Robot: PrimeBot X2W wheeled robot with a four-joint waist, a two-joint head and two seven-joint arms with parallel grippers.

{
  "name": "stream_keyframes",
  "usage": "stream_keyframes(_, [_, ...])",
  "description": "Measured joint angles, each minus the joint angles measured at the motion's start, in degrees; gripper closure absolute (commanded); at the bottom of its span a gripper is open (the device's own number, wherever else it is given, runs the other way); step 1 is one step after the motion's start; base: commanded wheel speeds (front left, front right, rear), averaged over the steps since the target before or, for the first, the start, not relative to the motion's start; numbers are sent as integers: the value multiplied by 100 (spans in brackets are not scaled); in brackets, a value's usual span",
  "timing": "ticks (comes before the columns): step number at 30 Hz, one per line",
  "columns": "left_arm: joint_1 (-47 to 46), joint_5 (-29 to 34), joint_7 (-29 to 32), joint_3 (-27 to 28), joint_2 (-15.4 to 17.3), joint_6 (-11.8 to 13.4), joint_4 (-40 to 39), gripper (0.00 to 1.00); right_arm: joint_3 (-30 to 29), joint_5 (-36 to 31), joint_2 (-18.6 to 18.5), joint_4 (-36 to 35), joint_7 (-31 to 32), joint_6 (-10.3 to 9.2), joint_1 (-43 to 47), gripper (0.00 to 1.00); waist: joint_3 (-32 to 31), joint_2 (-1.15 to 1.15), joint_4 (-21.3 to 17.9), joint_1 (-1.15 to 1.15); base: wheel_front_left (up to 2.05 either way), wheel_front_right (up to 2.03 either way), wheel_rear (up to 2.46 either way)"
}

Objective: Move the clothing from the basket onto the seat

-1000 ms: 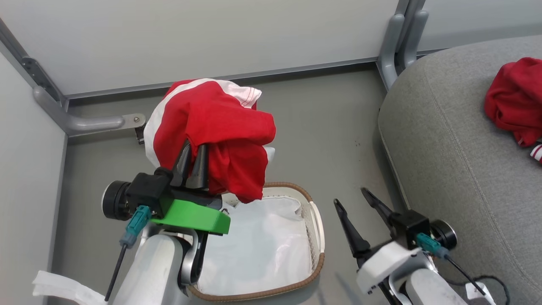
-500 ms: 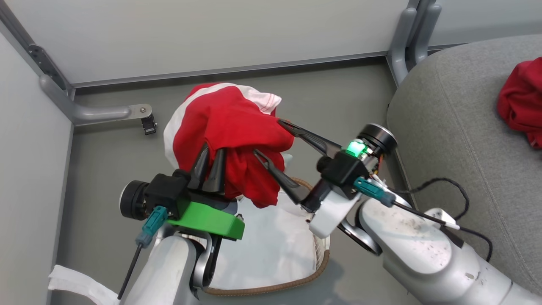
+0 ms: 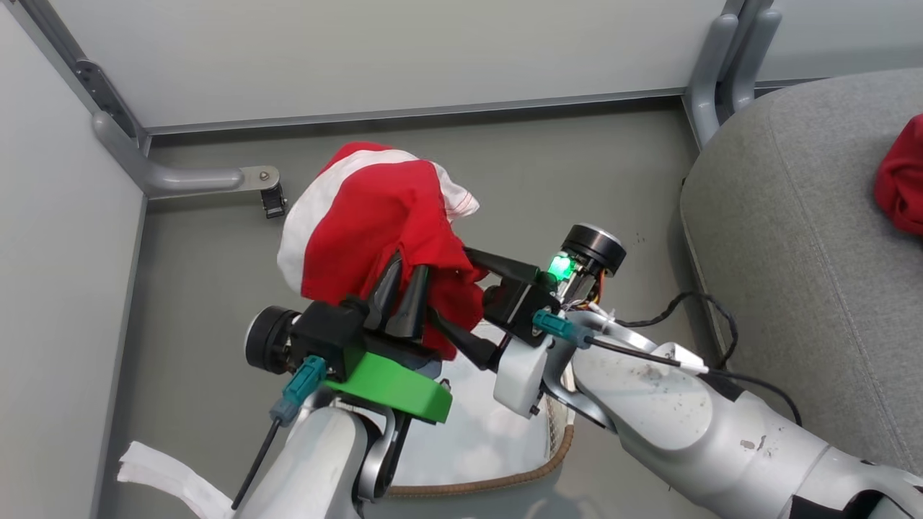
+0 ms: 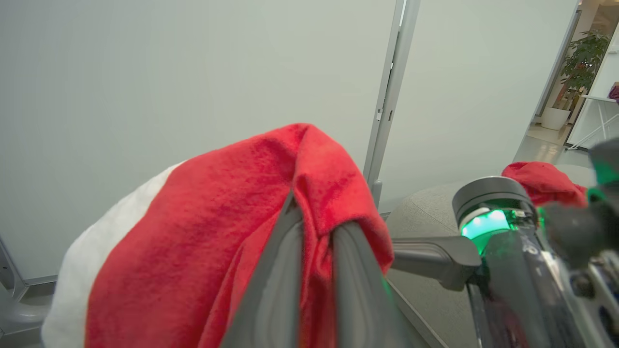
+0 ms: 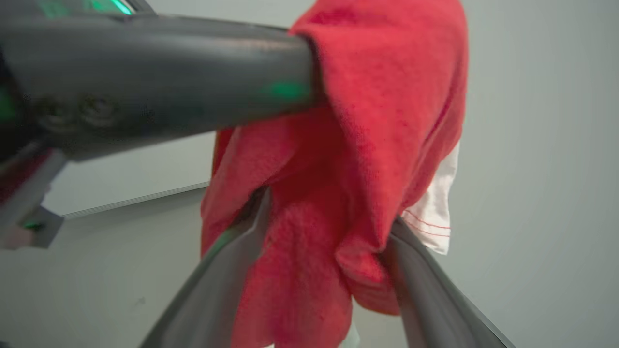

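My left gripper is shut on a bright red garment with a white band, holding it bunched in the air above the basket. In the left wrist view the two fingers pinch a red fold. My right gripper reaches in from the right, open, its fingers straddling the hanging lower part of the garment. The right wrist view shows that fabric between the spread fingers. The grey seat lies to the right and bears another red garment.
A white liner sheet fills the basket, much of it hidden behind both arms. A white cloth strip hangs from my left arm at lower left. Pale panel walls with a grey metal foot and posts close the back and left.
The right gripper swung up from the lower right and came in around the garment's hanging part. The left gripper keeps its hold. The camera has shifted, moving the scene rightward.
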Motion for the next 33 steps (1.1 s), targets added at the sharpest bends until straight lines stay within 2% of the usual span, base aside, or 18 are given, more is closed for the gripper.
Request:
stream_keyframes(4, [-32,-103,0,-154,0,0,-26,100,118,31,90,221,0,0,-101,0,20,0,40,0,0,0,0])
stream_keyframes(11, [-80,-300,0,-369,1,-16,-82,100,-79,56,245,379,0,0,-98,0,71,0,110,0,0,0,0])
stream_keyframes(12, [-90,-314,0,-398,1,-15,-89,100,-112,68,255,393,0,0,-90,3,80,0,121,0,0,0,0])
stream_keyframes(14, [-106,-332,0,-458,1,-15,-90,100,-162,79,265,411,0,0,-80,89,96,0,142,0,0,0,0])
stream_keyframes(15, [-110,-332,0,-477,0,-15,-91,100,-194,88,269,408,0,0,-72,100,103,0,155,0,0,0,0])
stream_keyframes(22, [-131,-283,0,-400,-1,30,-37,100,-522,112,240,177,2,0,113,100,149,0,159,0,0,0,0])
stream_keyframes(23, [-131,-282,0,-366,-1,52,-31,88,-587,100,231,119,2,0,160,100,149,0,146,0,0,0,0])
stream_keyframes(24, [-131,-267,0,-342,-1,56,-31,38,-628,87,225,81,2,0,190,100,150,0,133,0,0,0,0])
stream_keyframes(25, [-131,-265,0,-315,-1,74,-34,0,-700,79,216,23,2,0,240,100,150,0,114,0,0,0,0])
stream_keyframes(33, [-118,-79,0,-166,-1,76,48,0,-1424,47,85,-325,2,0,627,100,185,0,-166,0,0,0,0])
